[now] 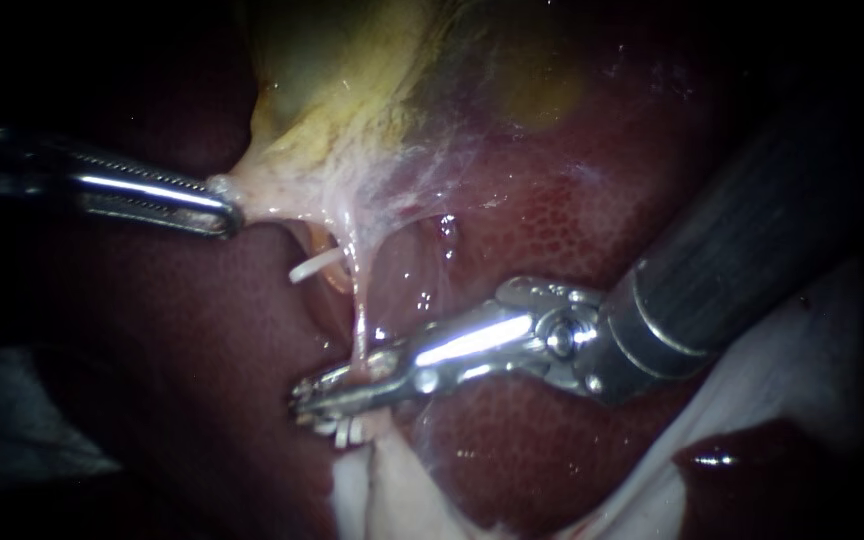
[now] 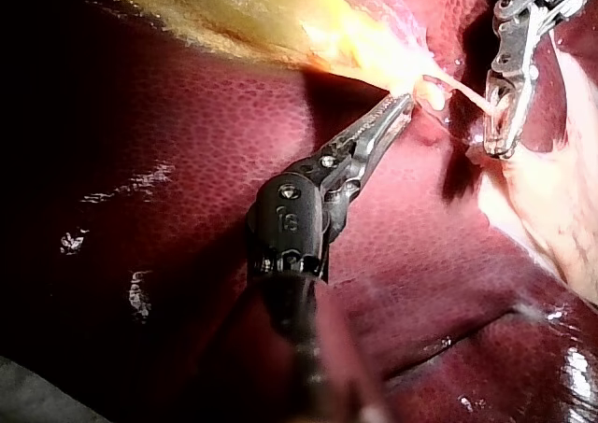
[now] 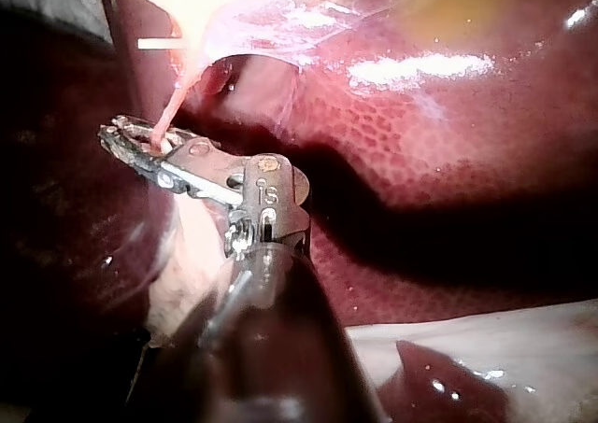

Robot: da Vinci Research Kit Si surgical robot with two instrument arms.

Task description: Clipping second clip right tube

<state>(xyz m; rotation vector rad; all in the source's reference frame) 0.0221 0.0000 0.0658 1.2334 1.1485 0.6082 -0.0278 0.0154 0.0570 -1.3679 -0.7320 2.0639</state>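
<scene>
A thin pink tube, the right tube (image 1: 357, 300), runs down from the stretched gallbladder (image 1: 352, 110) tissue. My right instrument (image 1: 324, 395) comes in from the upper right, and its jaws are shut on this tube low down. The right wrist view shows the tube (image 3: 168, 115) entering between those jaws (image 3: 131, 143). A clip (image 1: 347, 432) sits on the tube just below them. To the tube's left a white clip (image 1: 314, 265) shows. My left instrument (image 1: 222, 205) is shut on the gallbladder's pale edge and holds it taut; the left wrist view shows the same hold (image 2: 404, 101).
Dark red liver (image 1: 552, 220) surrounds the site and lies beneath both instruments. White gauze (image 1: 802, 350) lies at the lower right, under the right instrument's thick shaft (image 1: 742, 250). Pale tissue (image 1: 382, 490) hangs below the jaws.
</scene>
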